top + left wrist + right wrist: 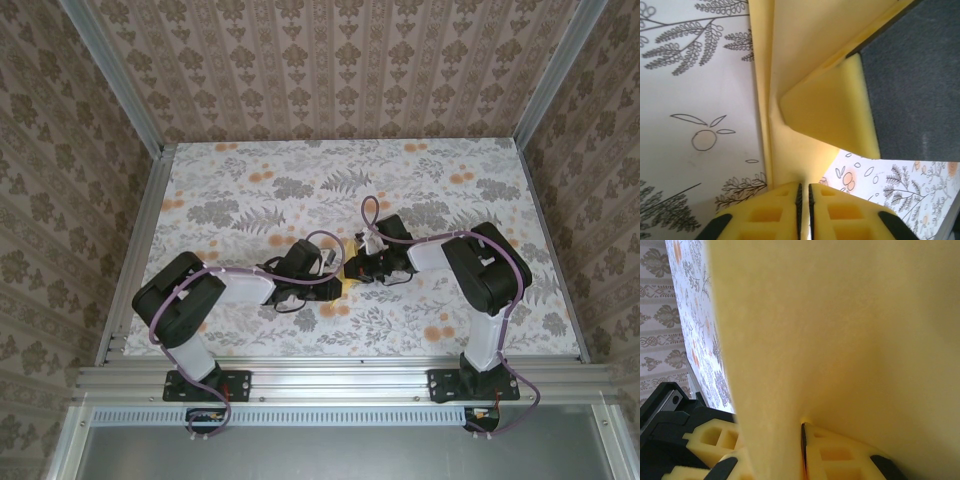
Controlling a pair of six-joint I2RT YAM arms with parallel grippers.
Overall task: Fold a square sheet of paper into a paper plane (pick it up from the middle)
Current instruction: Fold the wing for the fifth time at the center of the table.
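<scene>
left gripper (804,186): jaws clenched on the near edge of the square sheet of paper (805,45), right beside a long crease that runs away up the sheet. hold this pinch firm so the crease can't slide.
right gripper (801,435): jaws clamped on the same sheet, which rises straight out of them. match its height to the left pinch or you'll twist the sheet.
yellow wedge (832,110): pressed on the sheet just beyond the left pinch, its tip towards the crease. it looks like a finger of the right gripper, though you can't be sure it isn't a folded corner.
sheet's place: held up between the two grippers.
worktop (695,100): under and behind the sheet. i'd set the sheet flat on it to sharpen the crease.
risk: thin paper tears if the arms pull apart, so move them as one.
</scene>
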